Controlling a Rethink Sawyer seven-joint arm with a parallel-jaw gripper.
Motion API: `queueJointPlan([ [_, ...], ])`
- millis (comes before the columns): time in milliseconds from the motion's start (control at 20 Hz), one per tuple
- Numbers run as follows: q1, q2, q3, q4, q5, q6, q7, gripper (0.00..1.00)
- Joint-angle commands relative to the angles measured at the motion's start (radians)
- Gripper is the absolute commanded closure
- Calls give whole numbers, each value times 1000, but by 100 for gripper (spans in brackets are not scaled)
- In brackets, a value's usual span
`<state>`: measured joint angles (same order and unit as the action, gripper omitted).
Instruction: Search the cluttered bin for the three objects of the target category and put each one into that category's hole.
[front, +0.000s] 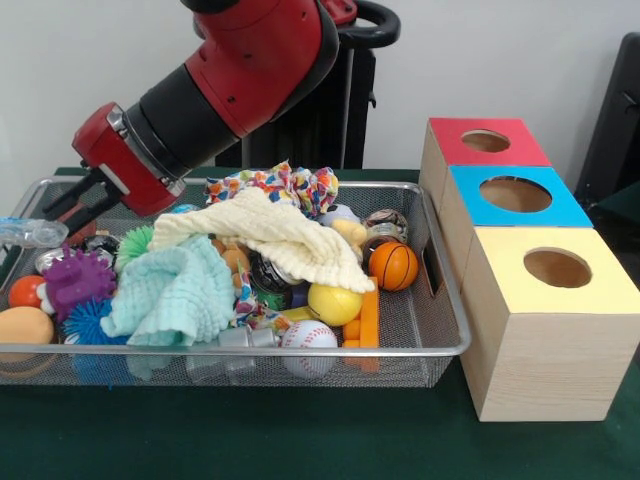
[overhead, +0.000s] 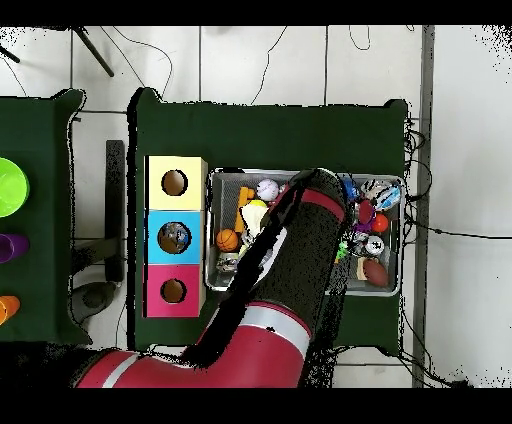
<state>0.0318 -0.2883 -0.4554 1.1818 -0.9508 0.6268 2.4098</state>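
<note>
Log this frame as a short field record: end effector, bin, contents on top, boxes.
end effector: black-fingered, red-wristed end effector, fingers spread, over the bin's end far from the boxes, holding nothing
bin: silver wire mesh bin on green table cloth
top layer: cream muslin cloth, mint green knitted cloth
balls showing: small orange basketball, yellow ball, white baseball
boxes: wooden boxes with red top, blue top, yellow top, one hole each

From overhead, the arm (overhead: 290, 260) covers the middle of the wire bin (overhead: 212, 230), hiding the hand and most toys. In front, the cream cloth (front: 270, 232) and mint cloth (front: 170, 290) bury items beneath. The orange ball (front: 22, 326) is near the left edge. Whether the hand (front: 62, 210) is gripping anything cannot be told.
</note>
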Motion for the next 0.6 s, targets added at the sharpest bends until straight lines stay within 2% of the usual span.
queueJointPlan([
  [50, -2, -7, 99, 94, 10, 46, -224, 100],
  [600, -6, -34, 122, 130, 45, 57, -216, 100],
])
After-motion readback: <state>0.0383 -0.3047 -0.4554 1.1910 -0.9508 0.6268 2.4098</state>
